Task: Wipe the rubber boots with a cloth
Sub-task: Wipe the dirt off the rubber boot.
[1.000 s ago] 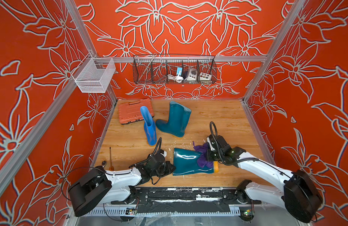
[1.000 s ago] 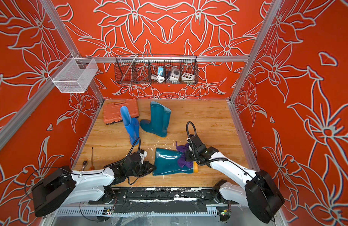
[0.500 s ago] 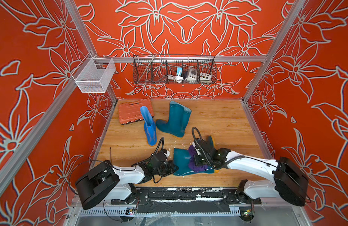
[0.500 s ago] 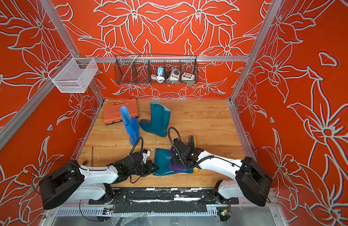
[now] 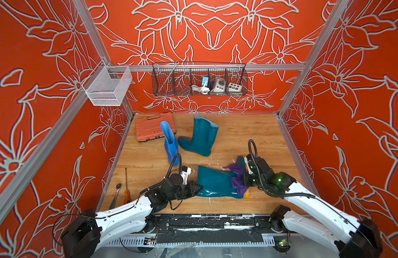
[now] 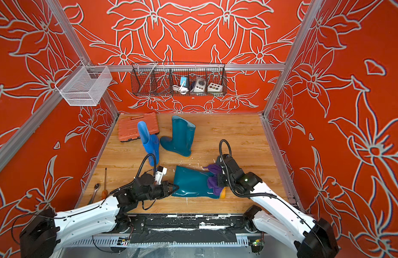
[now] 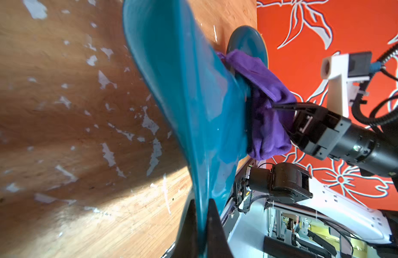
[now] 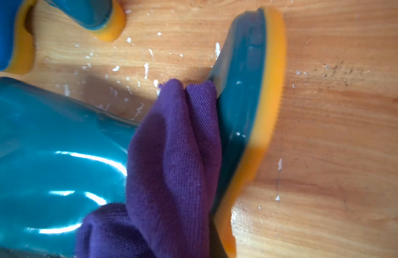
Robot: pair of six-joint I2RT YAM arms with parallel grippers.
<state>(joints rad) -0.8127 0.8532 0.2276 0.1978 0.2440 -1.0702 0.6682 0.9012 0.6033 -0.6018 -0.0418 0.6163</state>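
Observation:
One dark teal rubber boot (image 5: 216, 185) (image 6: 193, 184) lies on its side near the front, orange-yellow sole to the right. My left gripper (image 5: 199, 190) (image 7: 201, 225) is shut on the rim of its shaft opening. My right gripper (image 5: 244, 181) (image 6: 218, 181) is shut on the purple cloth (image 5: 237, 178) (image 7: 267, 107) (image 8: 171, 167), which is pressed against the boot's ankle and foot. The cloth hides that gripper's fingers in the right wrist view. The second teal boot (image 5: 202, 136) and the bright blue boot (image 5: 170, 143) stand upright behind.
An orange tool case (image 5: 149, 129) lies at the back left beside the blue boot. A wrench (image 5: 114, 196) and a screwdriver (image 5: 126, 185) lie front left. A black wire basket (image 5: 199, 80) and a white mesh basket (image 5: 106, 86) hang on the walls.
My right gripper swept the cloth left along the lying boot's shaft, then back right to the ankle. My left gripper has closed on the shaft rim.

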